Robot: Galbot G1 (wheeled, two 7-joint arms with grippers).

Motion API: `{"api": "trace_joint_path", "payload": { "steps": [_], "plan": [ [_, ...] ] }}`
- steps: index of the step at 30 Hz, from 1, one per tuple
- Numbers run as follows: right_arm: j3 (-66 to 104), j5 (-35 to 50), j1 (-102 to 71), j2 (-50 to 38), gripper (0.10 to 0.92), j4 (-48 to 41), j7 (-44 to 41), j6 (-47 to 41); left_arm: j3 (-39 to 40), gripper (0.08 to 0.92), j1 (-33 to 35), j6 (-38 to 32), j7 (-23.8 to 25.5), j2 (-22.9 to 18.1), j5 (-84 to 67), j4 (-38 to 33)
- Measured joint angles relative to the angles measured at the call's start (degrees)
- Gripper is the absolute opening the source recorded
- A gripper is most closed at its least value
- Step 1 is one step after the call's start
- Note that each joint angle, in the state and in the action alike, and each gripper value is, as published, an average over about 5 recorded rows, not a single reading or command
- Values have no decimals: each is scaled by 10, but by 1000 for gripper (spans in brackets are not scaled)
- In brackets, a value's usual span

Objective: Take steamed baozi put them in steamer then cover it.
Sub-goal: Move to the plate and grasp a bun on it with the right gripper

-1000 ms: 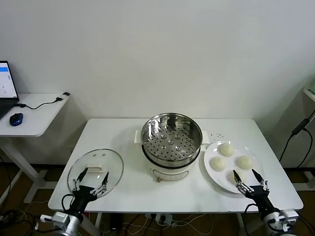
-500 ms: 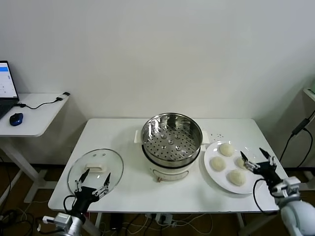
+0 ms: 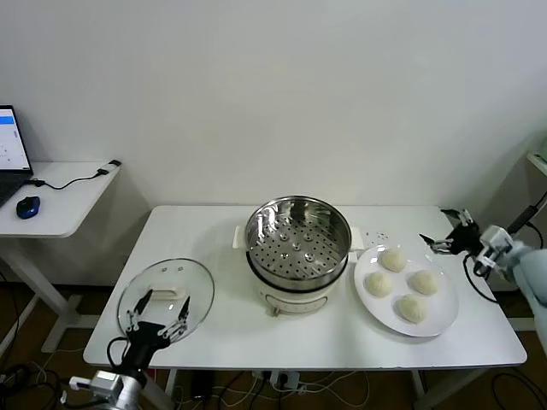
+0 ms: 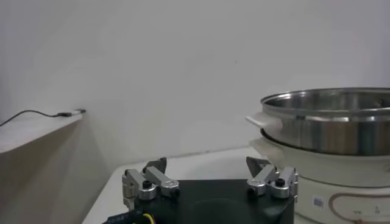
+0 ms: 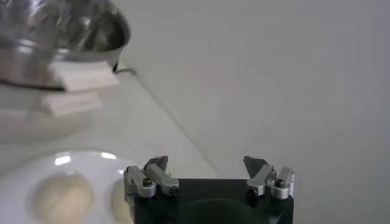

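From the head view, the steamer (image 3: 297,243) sits at the middle of the white counter (image 3: 222,320), its perforated steel basket uncovered on a white pot base. The cover (image 3: 166,295) lies flat on the counter to the robot's left of the steamer, handle up, near the front edge. On the other side a white plate (image 3: 441,318) carries four baozi (image 3: 411,307), just beside the steamer. The left end effector (image 3: 156,321) is held up at the counter's front edge, over the near rim of the cover, fingers spread and holding nothing. The right end effector (image 3: 448,231) is raised at the counter's right rear corner, behind the plate and apart from the buns, fingers also spread and empty. A side desk (image 3: 60,201) stands farther left with a laptop (image 3: 12,158), a blue mouse (image 3: 28,207) and a cable.

In the left wrist view, the left end effector (image 4: 210,179) shows both fingertips wide apart with nothing between them. The steamer (image 4: 332,128) rises beyond it, steel basket above the white base.

In the right wrist view, the right end effector (image 5: 209,176) stands released, its two fingertips well apart and bare. Two baozi (image 5: 64,196) on the plate (image 5: 36,165) show below it, and the steamer (image 5: 58,33) is farther off, blurred.
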Motion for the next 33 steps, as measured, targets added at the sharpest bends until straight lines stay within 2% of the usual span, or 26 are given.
{"api": "trace_joint_path", "payload": {
  "steps": [7, 14, 24, 33],
  "plan": [
    [-140, -79, 144, 6, 823, -109, -103, 56, -1, 823, 2, -1, 0, -4, -5, -6],
    [-210, -160, 233, 58, 823, -225, -162, 133, -1, 823, 6, 0, 3, -7, -10, -12],
    [-237, -250, 282, 141, 823, -350, -189, 192, -5, 823, 12, 0, 6, -6, -10, -8],
    [-238, -300, 296, 185, 823, -416, -178, 216, -1, 823, 13, -1, 7, -7, -8, -5]
  ]
}}
